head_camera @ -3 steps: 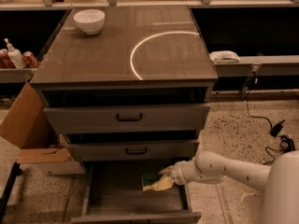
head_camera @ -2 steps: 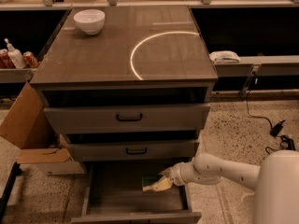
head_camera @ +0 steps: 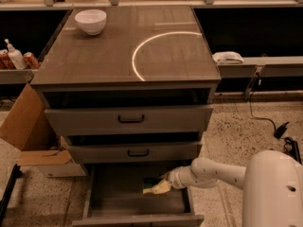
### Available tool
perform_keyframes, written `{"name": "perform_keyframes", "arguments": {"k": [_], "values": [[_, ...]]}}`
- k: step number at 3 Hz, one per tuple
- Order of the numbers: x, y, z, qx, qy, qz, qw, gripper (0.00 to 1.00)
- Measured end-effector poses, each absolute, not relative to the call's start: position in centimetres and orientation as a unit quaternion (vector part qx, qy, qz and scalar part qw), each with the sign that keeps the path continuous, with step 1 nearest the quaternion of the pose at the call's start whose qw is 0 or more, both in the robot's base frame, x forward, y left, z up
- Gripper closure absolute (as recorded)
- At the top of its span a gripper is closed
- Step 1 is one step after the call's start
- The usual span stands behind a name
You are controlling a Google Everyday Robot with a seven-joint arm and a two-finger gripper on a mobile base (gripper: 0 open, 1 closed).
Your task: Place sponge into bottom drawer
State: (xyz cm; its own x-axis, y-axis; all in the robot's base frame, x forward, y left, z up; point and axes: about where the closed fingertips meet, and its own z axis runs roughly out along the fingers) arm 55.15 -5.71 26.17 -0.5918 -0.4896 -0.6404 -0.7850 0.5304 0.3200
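Note:
The bottom drawer [head_camera: 118,193] is pulled open below two upper drawers with black handles. My gripper [head_camera: 158,187] reaches in from the right, over the drawer's right half, on a white arm [head_camera: 213,171]. It is opening around the sponge [head_camera: 151,184], whose dark green layer faces up with yellow foam below. The sponge rests on the drawer floor, near the right wall.
A white bowl [head_camera: 90,21] stands at the back left of the cabinet top [head_camera: 128,46]. A cardboard box [head_camera: 28,136] leans at the cabinet's left. Bottles [head_camera: 14,56] sit on a left shelf. A black cable [head_camera: 274,124] lies on the floor at right.
The gripper and sponge stay at nearly the same spot in the drawer; the arm's white body has come slightly further into view at the right.

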Motion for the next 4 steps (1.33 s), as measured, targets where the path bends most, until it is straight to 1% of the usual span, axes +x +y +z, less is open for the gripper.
{"name": "perform_keyframes", "arguments": {"k": [3, 4], "values": [[55.2, -5.7, 21.8, -0.356, 0.861, 0.295, 0.211, 0.14], [54.6, -7.2, 21.8, -0.348, 0.87, 0.285, 0.203, 0.0]]}}
